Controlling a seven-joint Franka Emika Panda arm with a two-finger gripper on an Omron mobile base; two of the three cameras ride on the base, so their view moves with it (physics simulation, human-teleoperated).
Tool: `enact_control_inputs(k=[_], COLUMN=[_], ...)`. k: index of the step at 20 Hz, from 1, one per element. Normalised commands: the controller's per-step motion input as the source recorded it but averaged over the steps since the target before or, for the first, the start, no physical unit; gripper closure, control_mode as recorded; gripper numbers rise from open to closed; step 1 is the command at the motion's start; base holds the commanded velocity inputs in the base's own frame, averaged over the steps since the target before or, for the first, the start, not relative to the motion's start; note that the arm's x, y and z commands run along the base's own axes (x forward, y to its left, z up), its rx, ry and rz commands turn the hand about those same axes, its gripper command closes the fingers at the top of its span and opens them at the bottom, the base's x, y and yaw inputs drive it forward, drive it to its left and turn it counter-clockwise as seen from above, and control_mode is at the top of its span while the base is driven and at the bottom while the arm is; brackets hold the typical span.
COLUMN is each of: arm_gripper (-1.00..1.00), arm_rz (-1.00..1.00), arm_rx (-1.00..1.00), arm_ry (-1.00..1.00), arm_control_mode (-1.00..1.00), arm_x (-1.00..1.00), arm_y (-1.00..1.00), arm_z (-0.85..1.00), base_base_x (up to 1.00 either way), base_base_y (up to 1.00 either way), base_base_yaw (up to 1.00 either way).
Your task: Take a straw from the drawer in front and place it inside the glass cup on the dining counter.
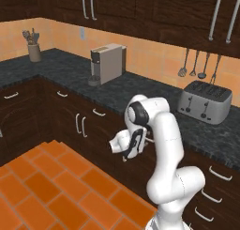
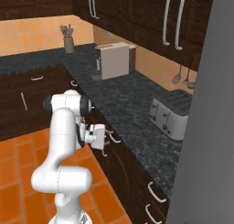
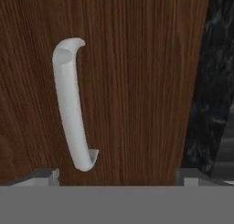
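Black speckled worktop runs along the wall with a silver toaster, a beige coffee machine and a utensil crock back in the corner. Orange tile floor below.

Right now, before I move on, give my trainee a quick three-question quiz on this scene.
1. True or false: the drawer is already pulled open.
2. Which appliance stands nearer the hanging utensils: A) the coffee machine, B) the toaster?
3. Fill in: the gripper is ____ and points at the drawer's silver ____.

Key:
1. False; the hand view shows its front shut, with the handle not yet grasped.
2. B.
3. open; handle.
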Motion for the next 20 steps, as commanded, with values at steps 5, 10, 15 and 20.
enact_control_inputs(k=[5,10,15,20], arm_gripper=[-1.00,-1.00,1.00,1.00], arm_rz=[0.00,0.00,0.02,0.04], arm_rx=[0.00,0.00,0.00,0.00], arm_ry=[0.08,0.02,0.01,0.01], arm_control_mode=[-1.00,-1.00,-1.00,-1.00], arm_x=[0.23,0.29,0.23,-0.01], arm_y=[-0.14,-0.24,-0.15,0.02], arm_z=[-0.31,-0.14,-0.21,-0.17], base_base_x=[0.00,0.00,0.00,0.00], base_base_y=[0.00,0.00,0.00,0.00], base_base_yaw=[0.00,0.00,0.00,0.00])
